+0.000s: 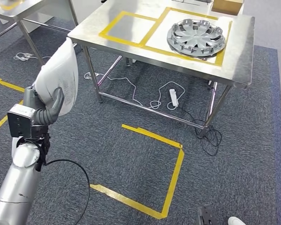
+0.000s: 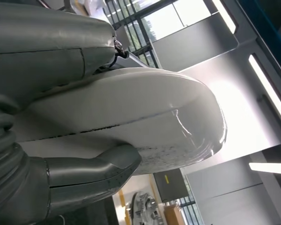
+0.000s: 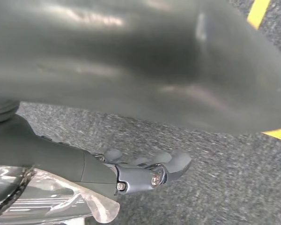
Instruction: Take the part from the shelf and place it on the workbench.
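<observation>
My left hand grips a white, smooth, curved shell part, held up at the left of the head view, well short of the workbench. Close up, the part lies between the thick grey thumb and the fingers above it. The steel workbench stands ahead, with two yellow-taped rectangles on top. The left rectangle is bare. My right hand hangs over the carpet with its fingers stretched out and nothing in them.
A silver hubcap lies in the right taped rectangle; a cardboard box sits behind it. A white power strip and cables lie under the bench. Yellow floor tape marks a square before it. Another table stands far left.
</observation>
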You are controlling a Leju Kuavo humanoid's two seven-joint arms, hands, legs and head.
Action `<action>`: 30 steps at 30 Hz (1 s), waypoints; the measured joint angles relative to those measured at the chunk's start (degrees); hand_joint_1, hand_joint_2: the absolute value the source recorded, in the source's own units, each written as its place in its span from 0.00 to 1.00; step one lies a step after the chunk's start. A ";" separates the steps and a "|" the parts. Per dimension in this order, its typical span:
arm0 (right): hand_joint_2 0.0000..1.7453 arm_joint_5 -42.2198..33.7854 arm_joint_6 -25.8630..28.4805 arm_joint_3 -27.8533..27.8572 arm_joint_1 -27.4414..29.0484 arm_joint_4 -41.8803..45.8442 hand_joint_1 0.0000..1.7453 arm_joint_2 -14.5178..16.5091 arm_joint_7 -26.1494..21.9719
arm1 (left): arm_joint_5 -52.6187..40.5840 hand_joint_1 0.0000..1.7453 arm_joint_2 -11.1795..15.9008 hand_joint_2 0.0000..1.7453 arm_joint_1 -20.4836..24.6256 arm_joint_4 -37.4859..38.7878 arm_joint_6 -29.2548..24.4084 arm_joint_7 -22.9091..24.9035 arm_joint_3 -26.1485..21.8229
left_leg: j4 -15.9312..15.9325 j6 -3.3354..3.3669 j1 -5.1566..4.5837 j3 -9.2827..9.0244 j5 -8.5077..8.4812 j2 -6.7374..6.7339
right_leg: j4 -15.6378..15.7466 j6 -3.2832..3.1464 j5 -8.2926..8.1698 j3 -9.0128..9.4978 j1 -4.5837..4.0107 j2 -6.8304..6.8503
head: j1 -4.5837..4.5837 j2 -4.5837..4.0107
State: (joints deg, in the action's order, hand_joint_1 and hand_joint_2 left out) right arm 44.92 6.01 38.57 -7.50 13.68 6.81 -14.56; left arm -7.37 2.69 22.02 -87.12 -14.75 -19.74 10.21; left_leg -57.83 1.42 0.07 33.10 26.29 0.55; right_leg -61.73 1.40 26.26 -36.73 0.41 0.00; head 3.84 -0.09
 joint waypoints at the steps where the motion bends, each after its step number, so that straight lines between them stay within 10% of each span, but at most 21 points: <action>1: 0.00 0.00 0.00 -0.01 -0.07 0.00 0.00 -0.01 0.01 | 0.00 1.00 0.01 1.00 0.03 0.00 0.01 0.00 0.00 | -0.07 -0.24 -0.07 -0.06 0.17 0.02 | 2.57 -0.21 -0.64 1.34 -0.08 -0.02 | -0.01 0.00; 6: 0.00 0.01 0.00 -0.03 -0.09 0.00 0.00 0.01 -0.06 | 0.00 1.00 0.01 1.00 0.13 -0.10 0.06 -0.01 0.05 | -1.69 -1.77 -0.01 0.52 1.39 -0.04 | 4.47 -1.47 -0.08 2.83 0.09 -0.01 | -0.21 0.00; 10: 0.00 0.01 0.00 -0.03 -0.16 0.00 0.00 -0.01 -0.10 | 0.05 1.00 0.09 1.00 0.00 -0.13 0.09 -0.02 0.09 | -15.25 -2.79 0.44 7.51 6.27 -0.13 | 4.66 -2.26 1.00 4.15 0.24 0.07 | -0.38 0.00; 12: 0.00 0.01 -0.04 -0.03 0.03 0.00 0.00 -0.01 -0.09 | 0.09 1.00 0.13 1.00 -0.18 -0.13 0.16 -0.02 0.09 | -16.46 -2.88 0.54 8.95 4.67 -0.15 | 4.64 -2.14 1.69 5.10 0.25 0.04 | -0.39 0.00; 15: 0.00 0.02 -0.13 -0.04 0.06 0.00 0.00 0.02 -0.10 | 0.12 1.00 0.12 1.00 -0.04 -0.13 0.21 -0.02 0.11 | -5.91 -2.35 0.42 4.93 -2.04 -0.39 | 4.64 -1.53 3.02 6.81 0.16 0.03 | -0.38 0.00; 20: 0.00 0.02 -0.07 -0.05 -0.28 0.02 0.00 0.01 -0.09 | 0.15 1.00 0.16 1.00 0.14 -0.31 0.34 -0.02 0.15 | -0.21 -0.27 0.16 1.96 -1.28 -0.34 | 4.19 0.13 3.70 7.42 -0.07 0.22 | -0.17 0.01; 26: 0.00 0.03 -0.02 -0.08 -0.20 0.02 0.00 0.02 -0.11 | 0.17 1.00 0.08 1.00 0.09 -0.44 0.49 -0.04 0.15 | 0.16 0.99 0.11 -0.83 0.98 -0.12 | -12.00 0.75 8.38 -4.19 0.06 0.09 | 0.13 0.00; 28: 0.00 0.03 -0.02 -0.08 0.04 0.02 0.00 0.01 -0.10 | 0.17 1.00 0.04 1.00 -0.02 -0.44 0.54 -0.04 0.15 | 0.15 0.91 -0.01 -2.39 2.21 0.01 | -9.71 0.64 6.84 -5.46 0.05 0.09 | 0.15 0.00; 30: 0.00 0.04 -0.02 -0.08 0.18 0.02 0.00 0.01 -0.10 | 0.19 1.00 -0.01 1.00 -0.03 -0.43 0.58 -0.05 0.15 | 0.03 0.65 -0.11 -4.21 3.56 0.05 | -2.46 0.10 0.95 -4.30 -0.05 0.05 | 0.19 0.00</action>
State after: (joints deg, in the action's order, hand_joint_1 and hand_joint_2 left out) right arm 44.95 5.99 38.49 -7.33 13.70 6.82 -14.67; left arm -7.18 2.69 21.99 -87.55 -14.17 -19.79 10.36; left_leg -57.80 2.07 -0.04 28.89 29.85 0.59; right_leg -64.19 1.50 27.20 -41.03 0.35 0.05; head 4.02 -0.09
